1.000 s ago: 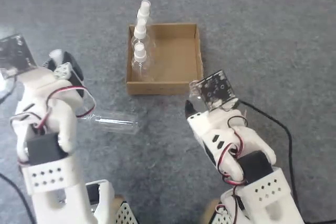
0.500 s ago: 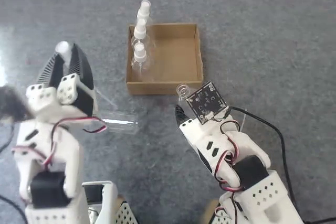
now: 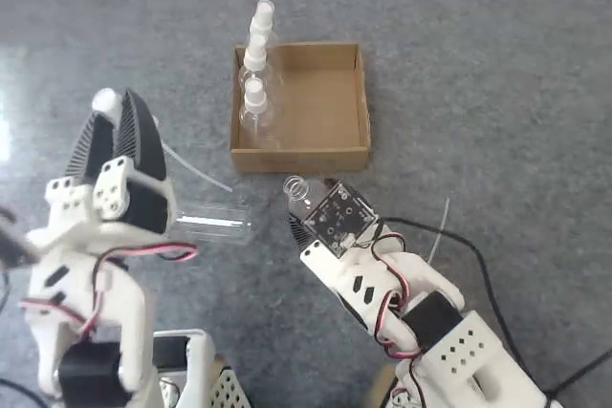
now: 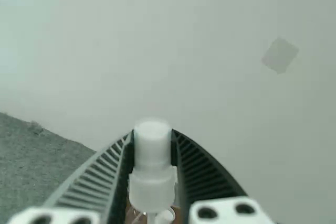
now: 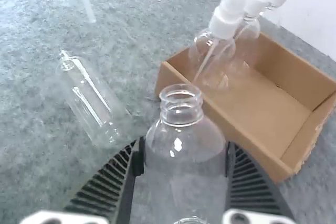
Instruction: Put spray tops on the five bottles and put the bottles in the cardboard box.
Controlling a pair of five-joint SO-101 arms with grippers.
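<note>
The right arm has swung left over the last second. The open neck of its bottle (image 3: pixel 298 186), then near the box's near right corner, is now in front of the middle of the box's near wall. The left arm has turned its gripper up and away, and in the last half second drew it slightly nearer.

The box (image 3: pixel 306 158) stands far centre on the grey mat (image 3: pixel 497 93). Three capped bottles (image 3: pixel 256 107) stand upright in a row along its left wall, and the rest of its floor is bare. A second uncapped bottle (image 3: pixel 212 222) lies on its side on the mat between the two arms, near the box and apart from it. The tube of the spray top slants down just above it.

The left gripper (image 4: pixel 152 137) is raised and points far, closed narrowly on the spray top (image 4: pixel 152 169), whose white head sticks out past the fingertips. The right gripper (image 5: pixel 184 156) is low and angled toward the box. Its jaws are clamped on the body of the first bottle, with the neck up and leaning far-left.
</note>
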